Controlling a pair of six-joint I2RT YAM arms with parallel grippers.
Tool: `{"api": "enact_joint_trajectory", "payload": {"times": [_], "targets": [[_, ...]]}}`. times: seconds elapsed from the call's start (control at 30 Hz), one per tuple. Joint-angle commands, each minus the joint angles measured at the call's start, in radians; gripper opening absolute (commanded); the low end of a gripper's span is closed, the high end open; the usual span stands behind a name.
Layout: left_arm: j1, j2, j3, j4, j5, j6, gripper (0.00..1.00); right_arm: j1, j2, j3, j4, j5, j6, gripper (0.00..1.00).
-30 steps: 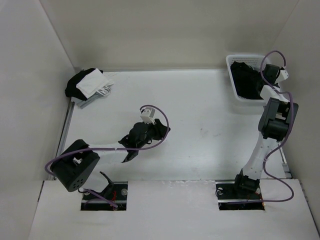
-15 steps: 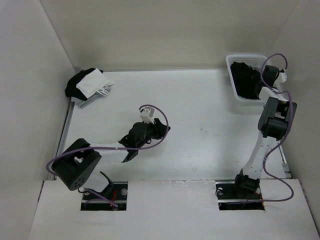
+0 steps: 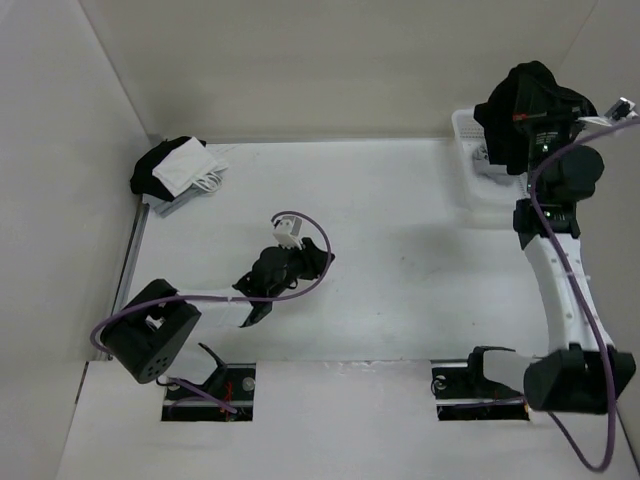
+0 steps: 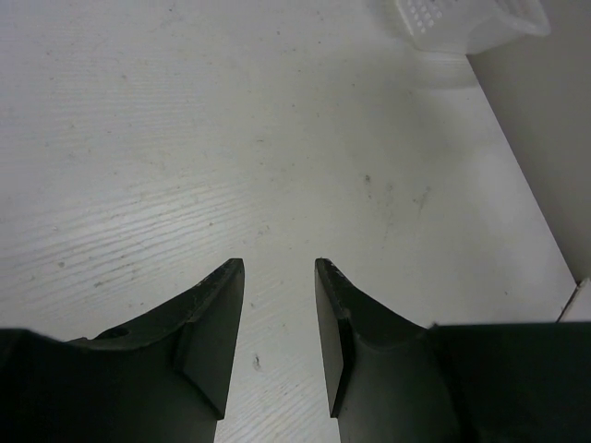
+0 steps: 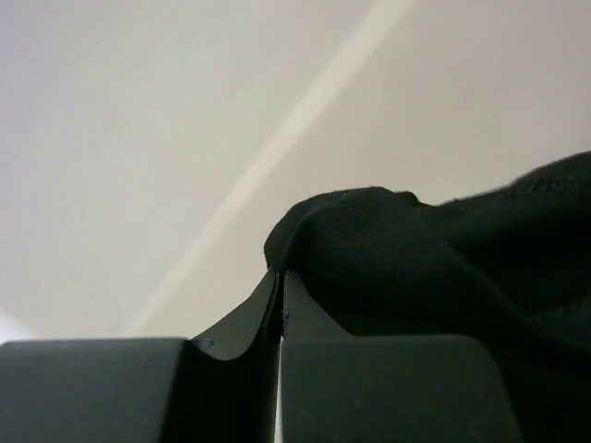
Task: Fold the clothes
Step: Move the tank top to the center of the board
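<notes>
White table (image 3: 400, 230) boxed in by pale walls, from above the black T-shirt (image 3: 525, 105) is dangling over the white basket (image 3: 478, 185) far right, left gripper (image 3: 318, 262) is hovering mid-table, left wrist cam is showing its fingers (image 4: 212, 323) standing apart over bare tabletop, right wrist cam is showing the right gripper (image 5: 280, 277) pinching tight on a fold of that T-shirt

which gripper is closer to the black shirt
Right. The right gripper is shut on the shirt, holding it above the basket; the left gripper is open over the middle of the table, well away.
</notes>
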Motion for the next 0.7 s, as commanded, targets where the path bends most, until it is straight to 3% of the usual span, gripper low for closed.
{"api": "enact_joint_trajectory", "payload": {"times": [0.0, 0.17, 0.23, 0.33, 0.37, 0.43, 0.47, 0.6, 0.67], "targets": [[0.048, -0.057, -0.031, 0.073, -0.023, -0.03, 0.35, 0.108, -0.136, -0.033, 0.08, -0.092, -0.037, 0.01], [0.18, -0.105, -0.08, 0.056, -0.033, -0.121, 0.4, 0.379, -0.285, -0.158, 0.078, -0.148, -0.092, 0.08], [0.253, -0.136, -0.103, 0.026, -0.009, -0.183, 0.43, 0.507, -0.311, -0.296, 0.083, -0.105, -0.106, 0.18], [0.356, -0.223, -0.135, -0.051, 0.06, -0.246, 0.47, 0.727, -0.299, -0.547, 0.095, 0.037, -0.118, 0.49], [0.381, -0.269, -0.145, -0.085, 0.084, -0.243, 0.48, 0.777, -0.287, -0.591, 0.08, 0.051, -0.141, 0.55], [0.407, -0.367, -0.157, -0.175, 0.092, -0.225, 0.48, 0.844, -0.279, -0.647, -0.021, 0.067, -0.187, 0.63], [0.403, -0.477, -0.139, -0.314, 0.077, -0.183, 0.47, 0.872, -0.313, -0.655, -0.21, 0.094, -0.208, 0.65], [0.322, -0.617, -0.082, -0.531, -0.015, -0.076, 0.39, 0.865, -0.36, -0.668, -0.415, 0.212, -0.212, 0.22], [0.237, -0.608, -0.06, -0.588, -0.079, -0.039, 0.35, 0.862, -0.361, -0.678, -0.504, 0.261, -0.173, 0.15]]}}
